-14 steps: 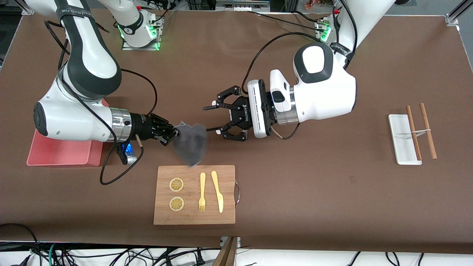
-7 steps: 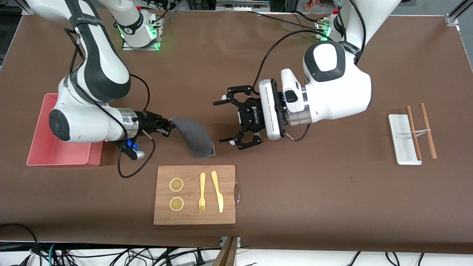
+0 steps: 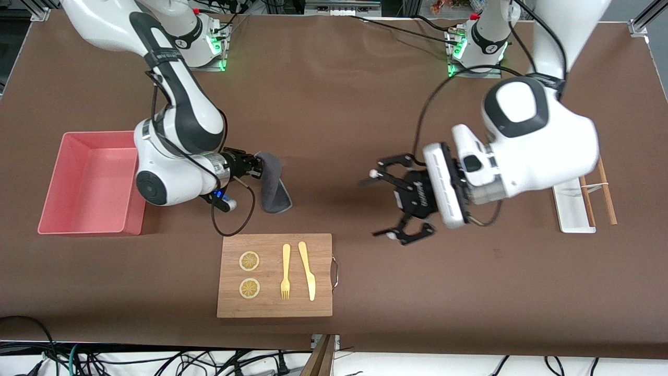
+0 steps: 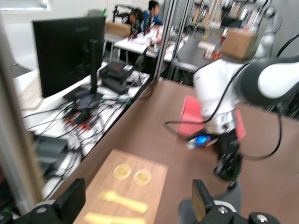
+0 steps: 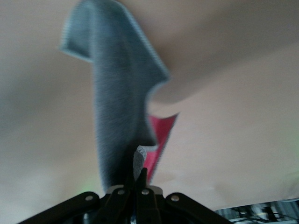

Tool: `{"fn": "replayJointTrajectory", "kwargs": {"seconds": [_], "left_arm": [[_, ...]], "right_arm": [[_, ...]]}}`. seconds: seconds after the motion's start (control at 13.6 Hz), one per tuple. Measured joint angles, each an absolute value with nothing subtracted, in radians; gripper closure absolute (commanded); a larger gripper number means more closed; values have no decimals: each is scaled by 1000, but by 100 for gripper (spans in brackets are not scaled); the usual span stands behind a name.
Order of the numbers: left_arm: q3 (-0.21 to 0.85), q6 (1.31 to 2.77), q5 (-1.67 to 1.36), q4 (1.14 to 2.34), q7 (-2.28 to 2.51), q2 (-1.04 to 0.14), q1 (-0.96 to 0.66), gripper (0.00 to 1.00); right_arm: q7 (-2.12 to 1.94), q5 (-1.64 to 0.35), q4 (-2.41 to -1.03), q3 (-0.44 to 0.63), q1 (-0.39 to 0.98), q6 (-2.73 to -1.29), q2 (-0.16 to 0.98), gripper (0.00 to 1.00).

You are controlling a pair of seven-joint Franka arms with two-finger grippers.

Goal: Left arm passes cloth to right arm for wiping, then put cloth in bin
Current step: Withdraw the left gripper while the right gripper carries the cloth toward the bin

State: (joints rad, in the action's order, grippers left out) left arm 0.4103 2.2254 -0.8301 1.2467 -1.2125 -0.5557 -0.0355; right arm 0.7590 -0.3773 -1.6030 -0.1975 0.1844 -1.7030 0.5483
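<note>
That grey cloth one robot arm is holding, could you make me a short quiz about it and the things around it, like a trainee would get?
1. True or false: the left gripper holds the cloth.
2. Which is nearer the front camera: the pink bin or the wooden cutting board?
3. What lies on the board beside the fork? A) a knife and two lemon slices B) chopsticks C) a spoon

Key:
1. False. The right gripper is shut on the cloth; the left gripper is open over bare table.
2. The cutting board.
3. A: the knife and the lemon slices.
</note>
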Motion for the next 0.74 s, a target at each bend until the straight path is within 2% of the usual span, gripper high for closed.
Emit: {"fn": "replayJointTrajectory", "kwargs": {"seconds": [0.29, 0.52, 0.74], "left_arm": [[407, 2026, -568, 1246, -1213, -519, 138, 0], [407, 1952, -405, 1246, -1221, -503, 226, 0], [406, 1912, -209, 1246, -1209, -481, 237, 0]], "right_arm": [[652, -256, -1672, -191, 161, -1703, 549, 100], [561, -162, -1710, -179, 110, -1706, 549, 100], [376, -138, -1715, -83, 74, -1705, 549, 100]]}}
